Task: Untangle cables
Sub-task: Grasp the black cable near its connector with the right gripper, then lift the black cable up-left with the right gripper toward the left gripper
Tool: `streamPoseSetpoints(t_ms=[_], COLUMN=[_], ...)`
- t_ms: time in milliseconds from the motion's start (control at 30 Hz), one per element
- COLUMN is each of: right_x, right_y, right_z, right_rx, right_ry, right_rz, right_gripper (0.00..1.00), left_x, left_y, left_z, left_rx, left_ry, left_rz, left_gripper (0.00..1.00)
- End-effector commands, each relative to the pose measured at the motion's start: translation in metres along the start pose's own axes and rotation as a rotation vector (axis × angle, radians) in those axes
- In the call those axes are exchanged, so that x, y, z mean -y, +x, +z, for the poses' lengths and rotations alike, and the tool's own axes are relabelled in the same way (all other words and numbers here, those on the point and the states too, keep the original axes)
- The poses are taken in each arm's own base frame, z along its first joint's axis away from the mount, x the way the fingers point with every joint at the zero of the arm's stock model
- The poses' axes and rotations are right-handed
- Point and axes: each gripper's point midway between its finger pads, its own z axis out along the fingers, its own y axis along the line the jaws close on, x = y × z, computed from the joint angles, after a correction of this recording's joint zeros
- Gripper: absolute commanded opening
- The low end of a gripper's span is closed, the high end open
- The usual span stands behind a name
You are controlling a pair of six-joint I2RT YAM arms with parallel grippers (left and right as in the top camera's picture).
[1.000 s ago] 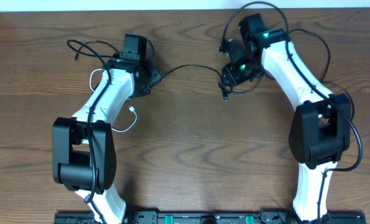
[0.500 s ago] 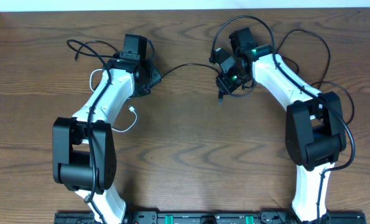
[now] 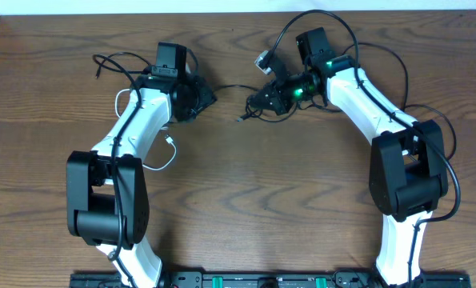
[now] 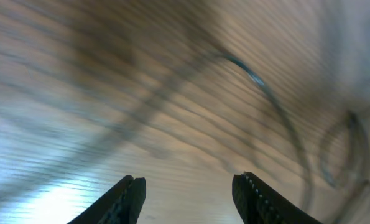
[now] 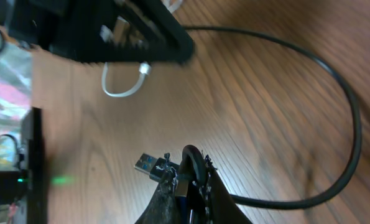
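A black cable runs across the table between the two arms. My right gripper is shut on a bunched part of it, and a USB plug sticks out below. In the right wrist view the shut jaws pinch the black cable beside its plug. My left gripper is open and empty. Its wrist view is blurred: the jaws hover over wood, with a dark cable ahead of them. A white cable lies looped by the left arm and also shows in the right wrist view.
Another black cable loops at the far left behind the left arm. Thicker black wires trail from the right arm at the back right. The table's far edge meets a white wall.
My right gripper has swung left and higher with the black cable bunch, and the plug has moved left with it. The left gripper has turned slightly toward the right. The white cable has not moved.
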Motion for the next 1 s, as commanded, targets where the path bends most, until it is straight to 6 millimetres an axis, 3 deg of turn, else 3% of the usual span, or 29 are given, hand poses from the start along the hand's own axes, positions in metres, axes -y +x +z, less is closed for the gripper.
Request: streamPoseSetpoints(t_ms=[0,167,400,500,633,800,967], right_x=[-0.036,-0.060,-0.071,-0.087,-0.091,-0.099,-0.110], right_y=[-0.031,-0.052,-0.064,-0.071,-0.081,-0.094,-0.105], right_z=[-0.014,-0.022,-0.028,-0.038,-0.041,-0.043,-0.042], right_rx=[0.094,0.169,0.186,0.205,0.216,0.237,0.254], right_ry=[-0.131,-0.286,-0.367,-0.470,-0.490,-0.509,-0.525], right_rz=[-0.072,-0.033,0.053,0.018,0.031,-0.011,-0.048], right_gripper=[0.01,0.01,0.01,0.01,0.01,0.01,0.01], left_x=[0.027,0.042,0.057,0.057,0.057,0.056,0.029], left_y=[0.021,0.028,0.035,0.035,0.034,0.033,0.018], left_z=[-0.003,-0.006,-0.012,-0.012,-0.012,-0.011,-0.002], left_rx=[-0.130,-0.167,-0.213,-0.213,-0.209,-0.202,-0.110], left_ry=[0.166,0.251,0.338,0.338,0.338,0.330,0.171], left_rz=[0.025,0.077,0.091,0.091,0.093,0.093,0.075], left_gripper=[0.54,0.58,0.64,0.64,0.71,0.72,0.72])
